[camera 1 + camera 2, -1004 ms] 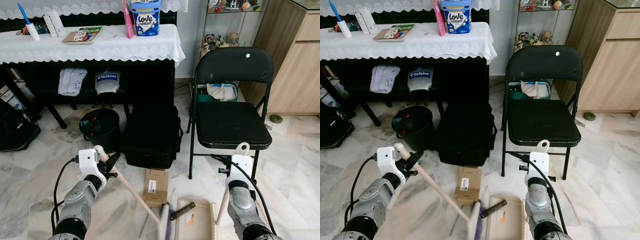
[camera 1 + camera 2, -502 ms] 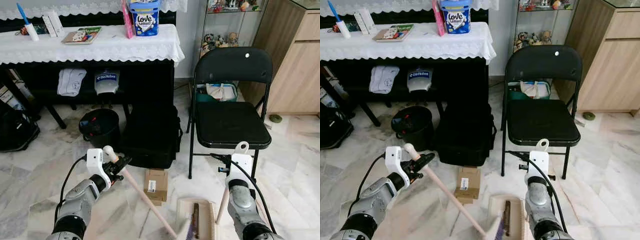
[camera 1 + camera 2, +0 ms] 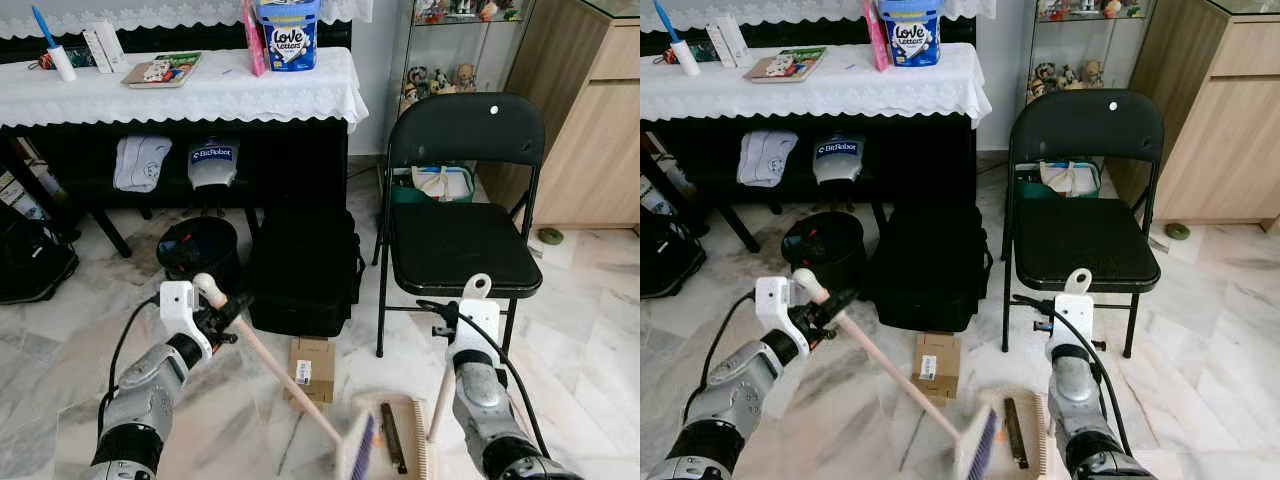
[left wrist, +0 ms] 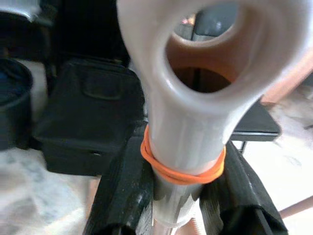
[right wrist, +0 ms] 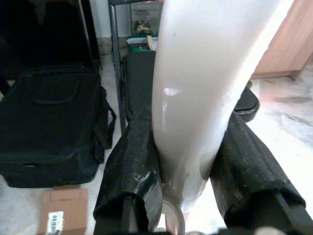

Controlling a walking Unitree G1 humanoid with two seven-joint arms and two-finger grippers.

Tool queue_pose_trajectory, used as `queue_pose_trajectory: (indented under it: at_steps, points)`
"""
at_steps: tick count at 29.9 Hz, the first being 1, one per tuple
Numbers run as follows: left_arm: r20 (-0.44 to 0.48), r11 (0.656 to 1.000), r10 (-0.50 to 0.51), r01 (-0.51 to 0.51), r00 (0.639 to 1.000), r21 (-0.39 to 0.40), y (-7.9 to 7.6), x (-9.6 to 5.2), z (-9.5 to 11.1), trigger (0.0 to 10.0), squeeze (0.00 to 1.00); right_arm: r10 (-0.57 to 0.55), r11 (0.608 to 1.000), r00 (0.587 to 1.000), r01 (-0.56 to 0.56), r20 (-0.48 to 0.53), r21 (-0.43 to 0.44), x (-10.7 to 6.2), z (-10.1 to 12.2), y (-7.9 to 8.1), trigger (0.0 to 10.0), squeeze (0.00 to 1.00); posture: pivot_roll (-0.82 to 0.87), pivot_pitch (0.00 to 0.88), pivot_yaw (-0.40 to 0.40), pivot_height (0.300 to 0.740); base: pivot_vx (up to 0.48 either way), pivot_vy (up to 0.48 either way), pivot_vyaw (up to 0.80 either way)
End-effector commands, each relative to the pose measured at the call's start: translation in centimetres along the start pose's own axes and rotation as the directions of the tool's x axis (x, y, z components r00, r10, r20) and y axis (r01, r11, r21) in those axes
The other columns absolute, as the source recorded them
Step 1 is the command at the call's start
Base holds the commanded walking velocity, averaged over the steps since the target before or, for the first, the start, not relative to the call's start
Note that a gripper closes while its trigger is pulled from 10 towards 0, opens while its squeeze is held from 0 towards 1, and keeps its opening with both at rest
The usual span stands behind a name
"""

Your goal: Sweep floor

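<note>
The left gripper (image 4: 178, 196) has its jaws clamped on the upper end of a pale pink broom handle (image 3: 275, 375), just below an orange rubber band (image 4: 183, 171) wrapped around the looped grip. From the gripper, at about 9 o'clock in the head view, the handle slants down toward 5 o'clock to the broom's purple-bristled head (image 3: 358, 452) on the white marbled floor (image 3: 590, 330).

The right gripper (image 5: 183, 171) has its jaws closed around the cream plastic upright handle of a beige dustpan (image 3: 403, 440), which stands on the floor at about 6 o'clock, its comb-toothed edge toward the right arm. A dark brown stick-shaped piece of debris (image 3: 392, 438) lies inside the pan, and the broom head sits touching the pan's left edge.

Just beyond the pan, toward 12 o'clock, a small brown cardboard box with a white barcode label (image 3: 311, 368) lies flat on the floor. Behind it stands a large black fabric bag (image 3: 303, 272), with a round black bin (image 3: 198, 250) beside it at 10 o'clock. At 2 o'clock a black folding metal chair (image 3: 462, 230) faces the robot.

Along the far wall, a bench draped in a white lace-edged cloth (image 3: 200, 95) carries a blue tub labelled "Love Letters" (image 3: 290, 35), a book (image 3: 165, 70) and a white bottle with a blue tip (image 3: 58, 50). A wooden cabinet (image 3: 595, 130) stands at 2 o'clock.
</note>
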State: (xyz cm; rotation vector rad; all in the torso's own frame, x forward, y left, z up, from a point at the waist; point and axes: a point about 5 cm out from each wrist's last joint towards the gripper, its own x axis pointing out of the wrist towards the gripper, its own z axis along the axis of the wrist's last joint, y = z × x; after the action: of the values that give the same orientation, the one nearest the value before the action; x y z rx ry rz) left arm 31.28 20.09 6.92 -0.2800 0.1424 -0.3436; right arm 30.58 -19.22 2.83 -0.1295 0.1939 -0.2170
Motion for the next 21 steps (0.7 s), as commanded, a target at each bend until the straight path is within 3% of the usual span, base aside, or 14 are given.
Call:
queue_pose_trajectory:
  at_steps: [1, 10, 16, 21]
  points:
    - [0.04, 0.999, 0.022, -0.024, 0.999, 0.044, 0.5, 0.1, 1.4, 10.0, 0.0, 0.013, 0.999, 0.996, -0.017, 0.09, 0.041, 0.8, 2.2, 0.5, 10.0, 0.0, 0.03, 0.0, 0.081, 0.74, 0.0, 0.0, 0.0]
    - [0.087, 0.99, 0.109, -0.116, 0.99, 0.084, 0.9, 0.5, 2.0, 10.0, 0.0, 0.085, 0.991, 0.978, -0.103, 0.193, 0.085, 1.3, 4.5, 1.9, 10.0, 0.0, 0.02, 0.0, 0.087, 0.74, 0.0, 0.0, 0.0]
    - [0.167, 0.952, 0.256, -0.278, 0.952, 0.124, 1.9, 0.8, 3.4, 10.0, 0.0, 0.134, 0.979, 0.954, -0.169, 0.269, 0.11, 1.3, 6.0, 3.2, 10.0, 0.0, 0.01, 0.0, 0.097, 0.74, 0.0, 0.0, 0.0]
    - [0.207, 0.944, 0.272, -0.302, 0.94, 0.135, 1.8, 1.0, 4.1, 10.0, 0.0, 0.146, 0.975, 0.942, -0.189, 0.303, 0.118, 1.3, 6.8, 3.5, 10.0, 0.0, 0.0, 0.0, 0.097, 0.74, 0.0, 0.0, 0.0]
